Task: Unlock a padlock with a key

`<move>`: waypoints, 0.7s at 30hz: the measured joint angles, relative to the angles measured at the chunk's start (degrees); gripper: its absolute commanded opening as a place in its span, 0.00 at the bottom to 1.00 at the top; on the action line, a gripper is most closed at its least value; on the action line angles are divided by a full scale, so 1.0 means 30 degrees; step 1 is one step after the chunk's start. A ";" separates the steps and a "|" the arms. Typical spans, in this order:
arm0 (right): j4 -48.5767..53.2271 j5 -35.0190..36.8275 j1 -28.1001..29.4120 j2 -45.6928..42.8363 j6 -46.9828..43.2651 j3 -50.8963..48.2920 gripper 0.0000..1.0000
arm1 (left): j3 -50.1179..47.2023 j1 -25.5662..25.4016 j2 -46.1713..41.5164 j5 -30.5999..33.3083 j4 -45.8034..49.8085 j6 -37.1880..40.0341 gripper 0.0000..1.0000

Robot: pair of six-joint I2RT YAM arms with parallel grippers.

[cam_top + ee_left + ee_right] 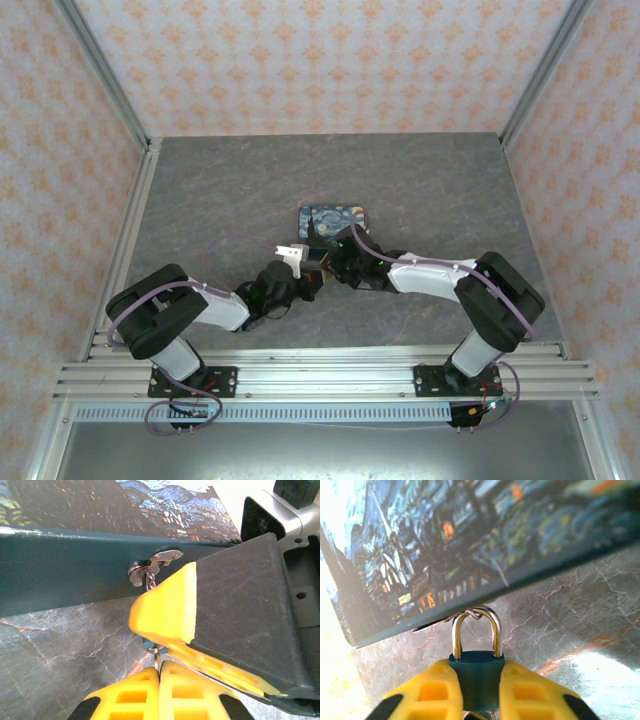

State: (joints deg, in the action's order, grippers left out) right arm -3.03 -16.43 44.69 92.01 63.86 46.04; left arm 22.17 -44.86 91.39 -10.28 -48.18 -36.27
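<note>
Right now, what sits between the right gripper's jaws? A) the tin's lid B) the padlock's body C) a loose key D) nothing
B: in the right wrist view the right gripper has its jaws pressed against both sides of the teal padlock, whose closed shackle hooks through the hasp of the tin.

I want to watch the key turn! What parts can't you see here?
- Key: left wrist view, just a silvery sliver; left gripper fingers hide the rest.
- Padlock keyhole: right wrist view, cut off by the bottom edge.
- Padlock, top view: too small to make out beside the tin.
</note>
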 measured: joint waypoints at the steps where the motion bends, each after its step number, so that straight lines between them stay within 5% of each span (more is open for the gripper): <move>1: 0.0102 0.0007 0.0000 -0.0036 0.0007 0.0000 0.09 | 0.0000 -0.0007 0.0000 -0.0007 0.0007 -0.0007 0.00; 7: 0.1056 0.0189 0.0007 -0.0488 0.0044 0.0000 0.00 | 0.0007 -0.0051 0.0000 -0.0306 -0.0015 -0.0080 0.00; 12: 0.2025 0.0408 0.0022 -0.0648 -0.0466 0.0095 0.00 | 0.0073 -0.0117 -0.0015 -0.0379 0.0007 0.0022 0.36; 21: 0.6302 0.0838 0.0022 -0.0612 -0.3541 0.2200 0.00 | 0.0080 -0.0117 -0.2011 0.0299 0.2310 0.0554 0.48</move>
State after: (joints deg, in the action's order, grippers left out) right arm 15.88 -13.91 44.75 90.17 53.23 52.64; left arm 22.41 -45.21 85.36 -9.39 -41.25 -34.61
